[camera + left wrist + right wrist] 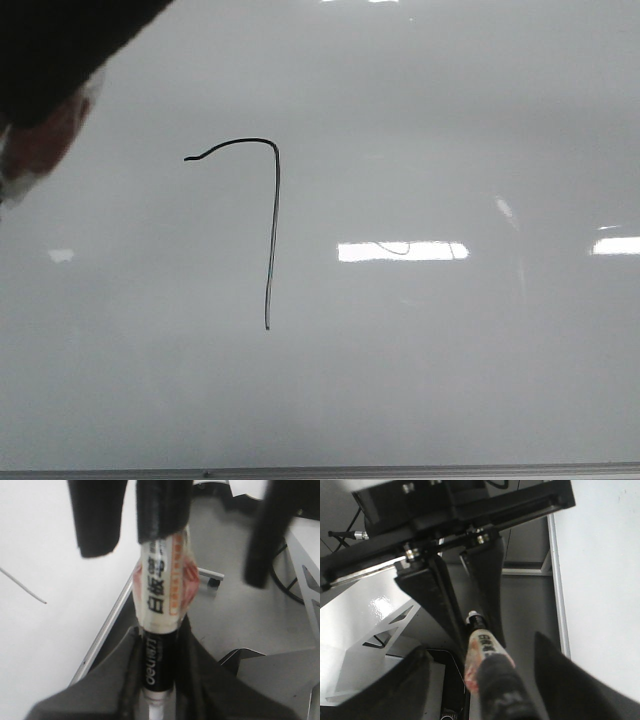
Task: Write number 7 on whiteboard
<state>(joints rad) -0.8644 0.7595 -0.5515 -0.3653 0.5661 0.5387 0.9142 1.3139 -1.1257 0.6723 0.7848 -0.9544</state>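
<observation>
The number 7 (273,230) is drawn in thin black line on the whiteboard (450,350), left of middle. A bit of its stroke shows in the left wrist view (22,585). My left gripper (157,680) is shut on a black and white marker (162,590), held off the board past its metal edge strip (105,630). The marker's black capped end (162,505) lies between the spread fingers (97,520) of my right gripper (487,655), which is open and not touching it. The marker's reddish label (45,140) shows blurred at the front view's top left corner.
Bright rectangular glare patches (402,251) lie on the board. Its grey edge strip (400,470) runs along the near side. Past the board's edge are grey floor, a white metal frame (380,630) and black cables (287,575).
</observation>
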